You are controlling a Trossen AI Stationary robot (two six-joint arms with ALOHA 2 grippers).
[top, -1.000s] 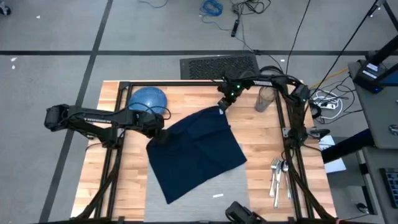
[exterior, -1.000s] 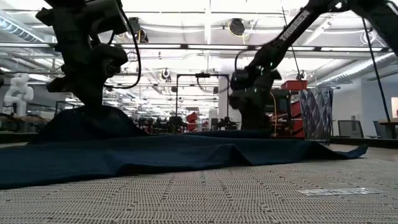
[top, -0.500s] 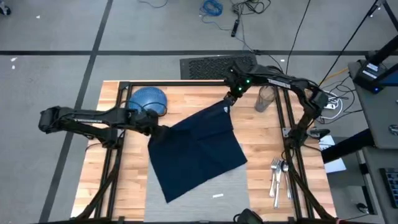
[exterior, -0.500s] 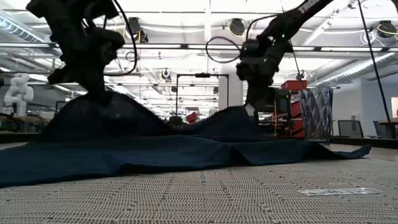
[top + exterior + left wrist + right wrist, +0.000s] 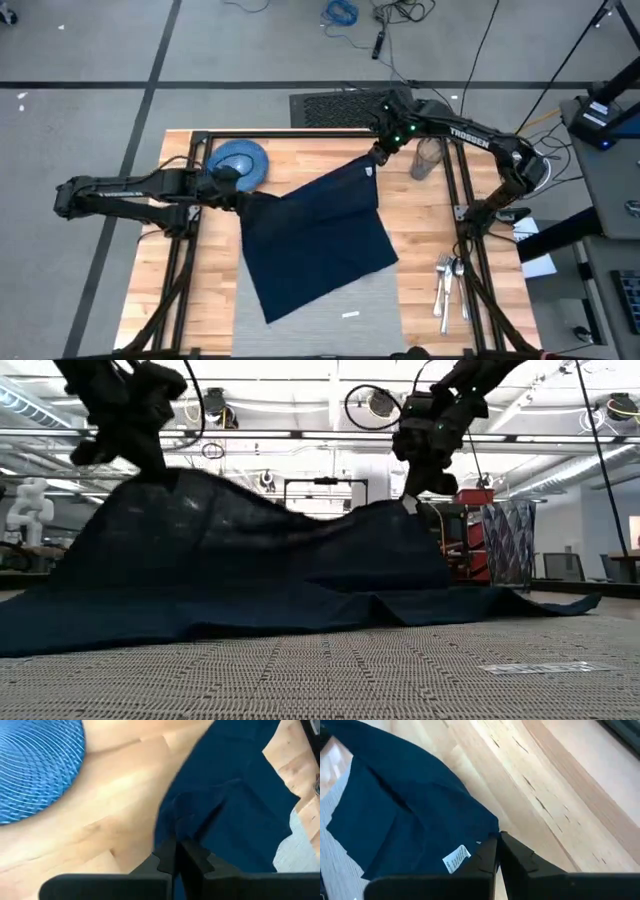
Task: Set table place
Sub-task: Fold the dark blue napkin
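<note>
left tool (image 5: 176, 851) pinches navy napkin (image 5: 235, 800) beside blue dish (image 5: 35, 765).

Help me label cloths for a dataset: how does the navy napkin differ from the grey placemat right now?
The napkin is dark navy; the placemat is light grey. The napkin is lifted at two corners by the left gripper and right gripper; the placemat lies flat, partly covered by the napkin. Both are cloth.

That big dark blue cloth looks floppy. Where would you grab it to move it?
By two neighbouring corners, pinched from above, as here: the left tool is shut on one corner of the dark navy cloth napkin, the right tool on the tagged corner. Being limp, it hangs spread between them, the rest lying on the light-grey fabric placemat.
</note>
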